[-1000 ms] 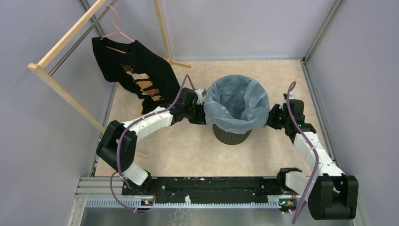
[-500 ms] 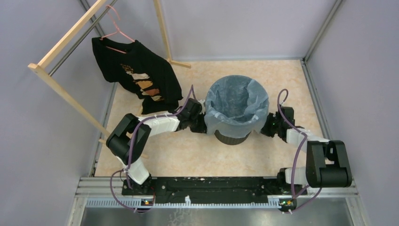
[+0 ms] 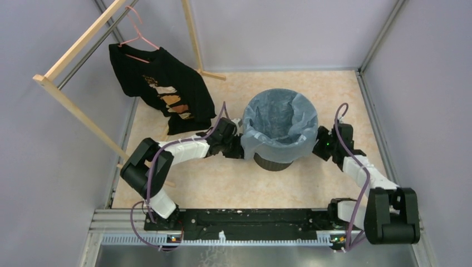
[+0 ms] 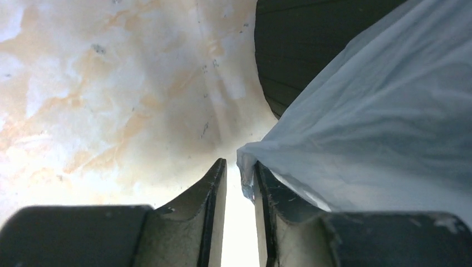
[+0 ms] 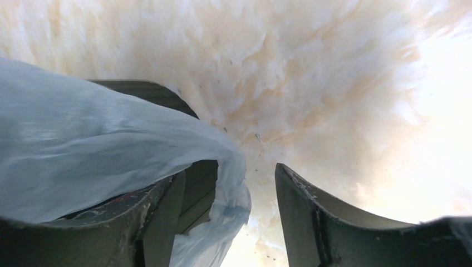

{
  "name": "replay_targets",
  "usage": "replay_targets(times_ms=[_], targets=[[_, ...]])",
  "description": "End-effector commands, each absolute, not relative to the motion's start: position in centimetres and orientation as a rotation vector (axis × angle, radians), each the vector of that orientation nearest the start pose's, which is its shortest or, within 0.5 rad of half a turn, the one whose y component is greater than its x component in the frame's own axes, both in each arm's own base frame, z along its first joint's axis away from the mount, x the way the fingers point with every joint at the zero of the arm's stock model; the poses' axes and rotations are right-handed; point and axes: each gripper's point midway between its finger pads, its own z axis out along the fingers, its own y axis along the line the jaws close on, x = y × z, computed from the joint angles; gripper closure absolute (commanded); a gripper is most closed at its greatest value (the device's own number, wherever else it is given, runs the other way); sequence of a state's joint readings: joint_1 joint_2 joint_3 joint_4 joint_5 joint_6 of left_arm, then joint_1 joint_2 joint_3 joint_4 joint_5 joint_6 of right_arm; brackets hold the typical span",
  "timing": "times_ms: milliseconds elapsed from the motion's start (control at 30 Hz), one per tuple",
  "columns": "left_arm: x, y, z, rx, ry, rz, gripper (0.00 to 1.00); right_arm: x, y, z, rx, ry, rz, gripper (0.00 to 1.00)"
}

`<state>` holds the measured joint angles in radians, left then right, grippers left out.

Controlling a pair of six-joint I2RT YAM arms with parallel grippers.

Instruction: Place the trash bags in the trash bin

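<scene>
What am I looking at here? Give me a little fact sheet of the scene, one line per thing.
Bin: round black trash bin, upright on the table
Bag: pale-blue trash bag lining the bin, its edge folded down over the rim
Left arm: left pincer by the bin's left side, narrow gap, bag edge at its tips
Right arm: right pincer by the bin's right side, wide open, film draped over one finger
Background: black T-shirt on a pink hanger, hung from a wooden rack
</scene>
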<state>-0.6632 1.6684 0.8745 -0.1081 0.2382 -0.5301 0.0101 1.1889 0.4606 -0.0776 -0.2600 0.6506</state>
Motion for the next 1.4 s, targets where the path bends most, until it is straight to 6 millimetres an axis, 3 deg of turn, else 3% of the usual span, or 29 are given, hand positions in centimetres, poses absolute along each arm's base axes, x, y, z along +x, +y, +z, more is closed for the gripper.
replay_targets(times_ms=[0, 167, 400, 500, 600, 700, 833, 933, 1000, 1133, 1200, 1367], targets=[[26.0, -28.0, 6.2, 0.267, 2.531, -0.783, 0.67, 30.0, 3.1, 10.8, 0.648, 2.186, 0.363, 0.37], [25.6, -26.7, 7.7, 0.218, 2.485, -0.756, 0.58, 29.9, -0.2, 17.1, 0.672, 2.036, 0.177, 0.28], [24.6, -23.8, 12.0, 0.143, 2.347, -0.719, 0.4, 30.4, -0.8, 26.3, 0.516, 1.901, 0.14, 0.22], [24.1, -22.4, 14.0, 0.116, 2.298, -0.697, 0.37, 30.4, 1.3, 30.2, 0.379, 1.874, 0.241, 0.22], [23.3, -21.0, 16.2, 0.093, 2.232, -0.692, 0.35, 30.1, 5.5, 34.0, 0.151, 1.822, 0.446, 0.22], [22.8, -19.7, 19.4, 0.094, 2.115, -0.696, 0.32, 29.4, 10.4, 36.2, -0.068, 1.803, 0.6, 0.21], [22.2, -18.9, 27.0, 0.188, 1.841, -0.752, 0.29, 28.4, 16.6, 36.4, -0.316, 1.867, 0.592, 0.21], [20.8, -18.9, 33.7, 0.3, 1.613, -0.803, 0.23, 27.8, 19.4, 34.0, -0.434, 1.966, 0.564, 0.22], [20.1, -18.5, 38.1, 0.341, 1.491, -0.799, 0.19, 27.7, 19.7, 31.0, -0.471, 2.09, 0.535, 0.24], [19.6, -19.0, 43.1, 0.439, 1.355, -0.784, 0.09, 27.5, 18.1, 25.2, -0.516, 2.31, 0.362, 0.26], [19.8, -19.6, 44.5, 0.477, 1.309, -0.782, 0.02, 27.1, 17.6, 23.7, -0.548, 2.36, 0.312, 0.26], [20.8, -21.0, 47.4, 0.515, 1.21, -0.78, 0.01, 27.1, 18.1, 22.1, -0.6, 2.411, 0.295, 0.24]])
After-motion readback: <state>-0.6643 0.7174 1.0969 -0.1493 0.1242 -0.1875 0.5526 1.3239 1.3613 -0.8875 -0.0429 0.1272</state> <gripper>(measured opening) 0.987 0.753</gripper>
